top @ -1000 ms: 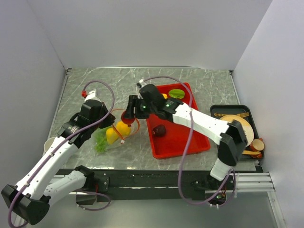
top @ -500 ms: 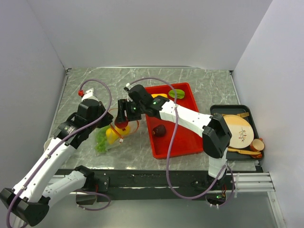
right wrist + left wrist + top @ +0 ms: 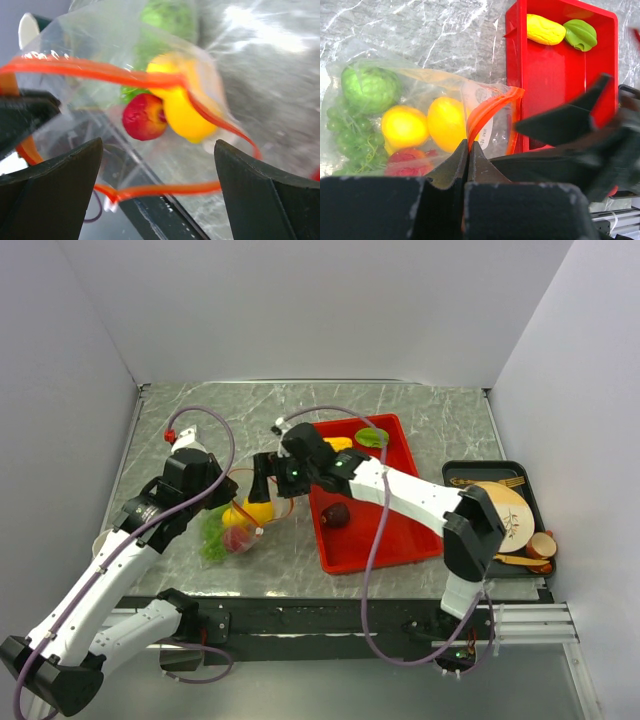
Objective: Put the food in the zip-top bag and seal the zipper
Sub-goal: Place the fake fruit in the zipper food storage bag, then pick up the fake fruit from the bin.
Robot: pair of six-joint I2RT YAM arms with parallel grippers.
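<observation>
Left gripper (image 3: 468,146) is clamped tight, jaws pressed together on the orange zipper (image 3: 487,111) at the near lip of the bag (image 3: 380,65). That pulls the mouth up into an open loop, so nothing is sealed. Right gripper (image 3: 157,150) is spread wide with nothing between its fingers (image 3: 55,175). It's moving right at the open mouth, with its camera looking straight in.

Inside the bag there's a red fruit (image 3: 144,116), two yellow lemons (image 3: 445,122), a green leafy ball (image 3: 370,87) and some green grapes (image 3: 350,135), all bunched toward the closed end. The red fruit sits right up against one lemon.

The bag lies on the gray marble table (image 3: 220,410) just left of the red tray (image 3: 390,525), mouth end toward the tray and just beside its wall. The tray has a dark red piece (image 3: 336,514) around the middle. A yellow piece (image 3: 545,29) and a green piece (image 3: 580,34) sit side by side at its far end.
</observation>
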